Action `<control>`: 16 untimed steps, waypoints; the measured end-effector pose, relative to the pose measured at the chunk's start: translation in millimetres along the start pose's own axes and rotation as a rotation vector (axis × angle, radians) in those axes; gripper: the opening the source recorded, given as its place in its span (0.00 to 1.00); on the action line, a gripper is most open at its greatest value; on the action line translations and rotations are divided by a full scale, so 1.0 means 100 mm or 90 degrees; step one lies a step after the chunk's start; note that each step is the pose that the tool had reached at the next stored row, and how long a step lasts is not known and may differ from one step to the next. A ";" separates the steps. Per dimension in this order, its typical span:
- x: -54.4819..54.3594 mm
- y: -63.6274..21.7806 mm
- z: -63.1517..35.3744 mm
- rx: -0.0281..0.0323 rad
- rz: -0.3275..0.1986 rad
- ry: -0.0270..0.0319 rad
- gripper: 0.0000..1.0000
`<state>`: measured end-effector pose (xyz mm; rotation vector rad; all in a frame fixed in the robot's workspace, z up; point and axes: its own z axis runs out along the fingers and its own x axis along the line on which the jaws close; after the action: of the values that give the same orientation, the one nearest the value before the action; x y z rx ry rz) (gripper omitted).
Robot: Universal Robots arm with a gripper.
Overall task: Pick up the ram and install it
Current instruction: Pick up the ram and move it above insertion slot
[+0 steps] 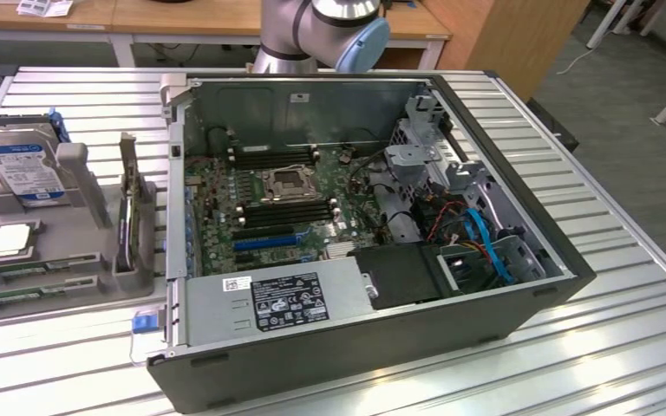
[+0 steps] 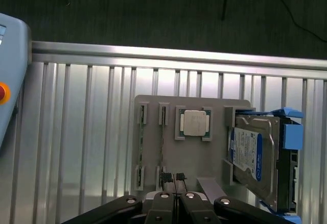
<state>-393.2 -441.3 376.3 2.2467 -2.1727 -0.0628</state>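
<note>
While the gripper (image 2: 176, 196) has its jaws pressed fully together with nothing between them, the ram (image 2: 162, 147) stands on edge just beyond the tips. It is clipped at both ends into a slot of the grey holder tray (image 2: 204, 157). A second stick (image 2: 140, 147) seems to sit in the parallel slot, slightly further off to the side. Neither is touched.

I judge the stick to be light and stiff but fragile: a thin board, so a skewed pinch could lever or bend it, and the bare faces may slip. The sensible hold is across its two flat faces near the middle of the exposed long edge, so that it lifts straight out of its clips.

The neighbouring stick is the likeliest thing to crowd a finger. Ahead of the jaws, on the opposite side from that stick, the square CPU chip (image 2: 194, 123) lies flat in its pocket. Further out, the blue-labelled hard drive (image 2: 250, 155) leans in its cradle, well apart from the ram.

The tray rests on the slatted metal table (image 2: 82, 132). In the exterior view the open computer case (image 1: 368, 347) lies beside it, its wall standing between the tray and the black memory slots (image 1: 292, 208).
</note>
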 end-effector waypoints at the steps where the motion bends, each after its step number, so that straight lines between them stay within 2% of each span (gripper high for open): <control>1: 0.00 0.000 0.000 0.0000 0.000 0.0000 0.10; 6: 0.00 0.000 0.000 0.0000 0.000 0.0000 0.11; 8: 0.00 0.000 0.000 0.0000 0.000 0.0000 0.23; 9: 0.00 0.000 0.000 0.0000 0.000 0.0000 0.23; 10: 0.00 0.000 0.000 0.0000 0.000 0.0000 0.30; 16: 0.00 0.000 0.007 0.0000 0.000 0.0000 0.30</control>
<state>-393.2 -441.3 375.6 2.2467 -2.1727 -0.0628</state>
